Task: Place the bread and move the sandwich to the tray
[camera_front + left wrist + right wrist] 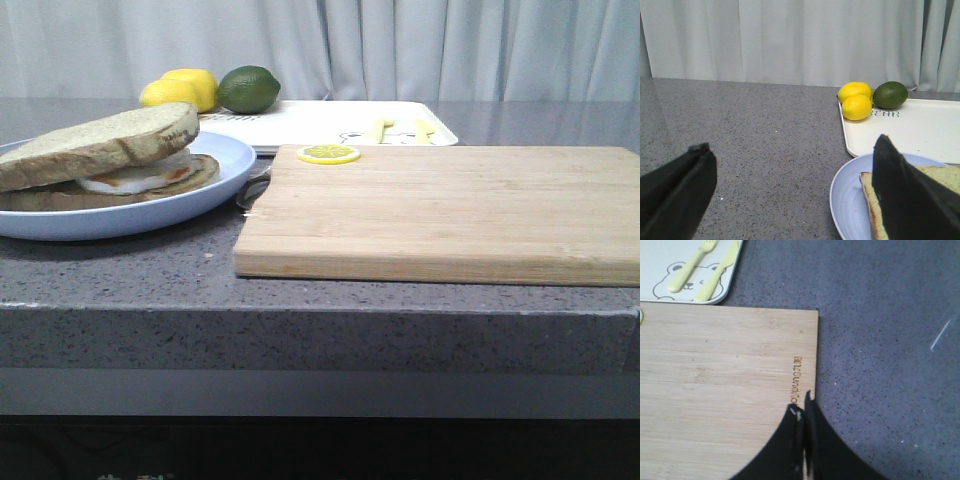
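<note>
A: Bread (100, 143) sits atop the sandwich (140, 176) on the blue plate (215, 180); tray (330, 124) waits at two o'clock.

B: Left gripper (790, 192) gapes wide and empty; right gripper (802, 415) is pinched closed, holding nothing. Grip the plate rim, lift level.

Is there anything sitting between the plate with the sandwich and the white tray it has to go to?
Nothing visible blocks it. The plate holding the sandwich sits right in front of the tray. The lemons and lime occupy the tray's far corner, and the fork and knife its other end, leaving the middle free.
</note>
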`<state>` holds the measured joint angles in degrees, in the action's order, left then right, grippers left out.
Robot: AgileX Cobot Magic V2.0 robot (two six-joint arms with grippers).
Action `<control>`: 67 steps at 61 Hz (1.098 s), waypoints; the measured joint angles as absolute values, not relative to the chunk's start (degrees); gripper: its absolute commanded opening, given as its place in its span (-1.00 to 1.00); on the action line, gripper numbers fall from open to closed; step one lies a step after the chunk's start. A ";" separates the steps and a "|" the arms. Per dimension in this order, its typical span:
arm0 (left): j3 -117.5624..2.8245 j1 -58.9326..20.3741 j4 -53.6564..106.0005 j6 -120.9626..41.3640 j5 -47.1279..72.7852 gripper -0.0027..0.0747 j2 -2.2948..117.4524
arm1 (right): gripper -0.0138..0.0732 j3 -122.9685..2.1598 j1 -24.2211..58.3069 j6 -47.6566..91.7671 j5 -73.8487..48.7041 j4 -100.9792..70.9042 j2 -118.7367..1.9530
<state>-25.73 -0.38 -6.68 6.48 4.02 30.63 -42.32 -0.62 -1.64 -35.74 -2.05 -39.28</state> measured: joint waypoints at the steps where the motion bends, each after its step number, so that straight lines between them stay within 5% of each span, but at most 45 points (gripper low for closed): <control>1: -25.73 -0.38 -6.68 6.48 4.02 0.67 30.63 | -0.87 -40.60 -0.62 -1.64 -35.09 -1.96 -37.42; 24: -25.73 -0.38 -6.68 6.48 4.02 0.67 30.63 | -0.87 -21.21 -0.62 -1.64 -25.70 -1.69 -13.95; 46: -26.83 -0.38 -4.91 6.48 1.28 0.67 32.51 | -0.87 -20.35 -0.62 -1.64 -23.45 -1.91 -13.19; 67: -41.56 -2.34 -4.57 5.71 20.59 0.67 54.42 | -0.87 -19.78 -0.62 -1.64 -22.84 -2.04 -13.19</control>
<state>-41.56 -2.34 -4.57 5.71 20.59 54.42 -19.78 -0.62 -1.64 -22.84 -2.04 -13.19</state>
